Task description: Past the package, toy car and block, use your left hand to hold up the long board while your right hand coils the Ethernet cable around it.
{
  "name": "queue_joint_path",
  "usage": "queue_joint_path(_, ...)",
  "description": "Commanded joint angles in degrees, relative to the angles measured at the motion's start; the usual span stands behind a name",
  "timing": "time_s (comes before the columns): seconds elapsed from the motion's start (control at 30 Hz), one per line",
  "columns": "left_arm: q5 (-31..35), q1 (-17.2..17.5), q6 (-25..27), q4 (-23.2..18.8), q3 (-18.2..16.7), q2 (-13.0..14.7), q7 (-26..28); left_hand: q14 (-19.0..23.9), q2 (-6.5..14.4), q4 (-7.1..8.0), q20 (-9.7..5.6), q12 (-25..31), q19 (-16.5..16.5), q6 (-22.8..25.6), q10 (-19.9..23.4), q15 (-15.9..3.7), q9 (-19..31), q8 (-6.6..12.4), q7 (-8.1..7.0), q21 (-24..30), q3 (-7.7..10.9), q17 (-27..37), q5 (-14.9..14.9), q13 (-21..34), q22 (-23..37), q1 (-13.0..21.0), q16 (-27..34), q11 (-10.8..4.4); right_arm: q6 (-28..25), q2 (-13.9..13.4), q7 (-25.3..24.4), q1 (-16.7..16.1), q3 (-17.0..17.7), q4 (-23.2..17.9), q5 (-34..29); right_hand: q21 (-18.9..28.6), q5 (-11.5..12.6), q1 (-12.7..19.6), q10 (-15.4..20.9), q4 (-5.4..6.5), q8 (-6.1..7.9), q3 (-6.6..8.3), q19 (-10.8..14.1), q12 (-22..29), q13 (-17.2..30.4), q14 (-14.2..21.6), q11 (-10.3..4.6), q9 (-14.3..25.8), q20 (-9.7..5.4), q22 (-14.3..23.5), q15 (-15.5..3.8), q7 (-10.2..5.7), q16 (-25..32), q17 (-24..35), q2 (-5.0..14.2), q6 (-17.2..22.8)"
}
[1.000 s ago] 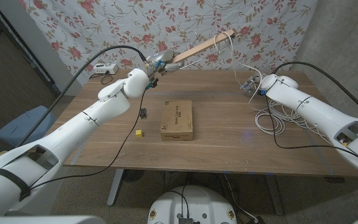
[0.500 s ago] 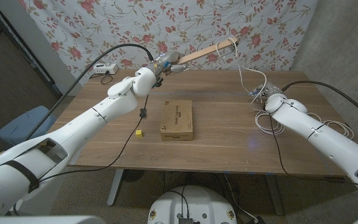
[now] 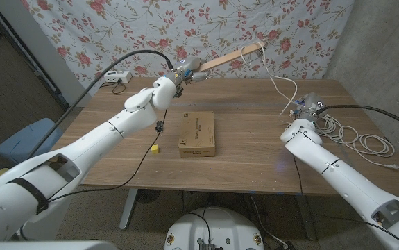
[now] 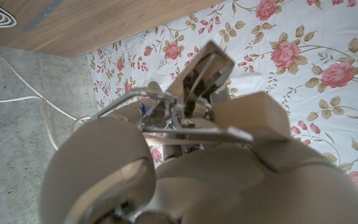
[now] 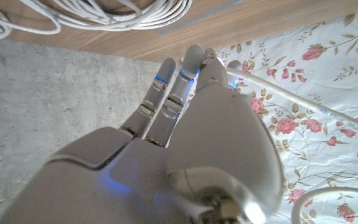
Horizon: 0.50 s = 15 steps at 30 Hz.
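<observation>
Left hand grips long board aloft. Right hand, fingers straight, hooks Ethernet cable; grasp unclear. Cable could slide off that hand, loop drops.

The package bears dark print, too small to read.

The table was wood with a smooth, matt brown grain. The long board was pale bare wood — unfinished-looking. The package looked like matt brown cardboard. Both arms wore glossy white plastic shells. The Ethernet cable had a smooth off-white jacket. The backdrop across the frame's top was flowered cloth — the wall at right, rough grey concrete.
</observation>
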Motion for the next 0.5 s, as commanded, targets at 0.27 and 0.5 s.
queue_joint_path(0.27,-0.42,-0.73,-2.04,3.17,0.18,-0.97,1.95,-0.03,1.98,0.09,-1.65,0.49,0.65,0.28,0.42,-0.10,-0.06,0.59,-0.36,0.20,-0.07,0.10,-0.05,0.23,0.30,-0.25,0.54,0.02,19.53,37.15,-17.19,-8.73,27.02,10.58,-45.41,0.79,0.39,0.26,7.22,0.19,-0.25,-0.68,-0.38,-0.05,3.75,0.89,5.37,0.27,-8.88,0.17,-2.72,0.31,-0.44,0.21,0.41,0.37)
queue_joint_path(0.5,-0.73,-1.39,-2.64,4.31,0.56,-1.35,1.68,-0.08,2.01,0.10,-1.76,0.48,0.61,0.33,0.35,-0.15,-0.20,0.74,-0.18,0.17,-0.11,0.10,-0.09,0.23,0.30,-0.21,0.70,0.02,38.21,54.52,-17.19,-7.91,44.34,10.48,-66.03,0.89,0.41,0.32,7.15,0.30,-0.35,-0.95,-0.53,-0.21,3.82,0.90,5.33,0.34,-8.93,0.17,-2.69,0.38,-0.57,0.22,0.46,0.36)
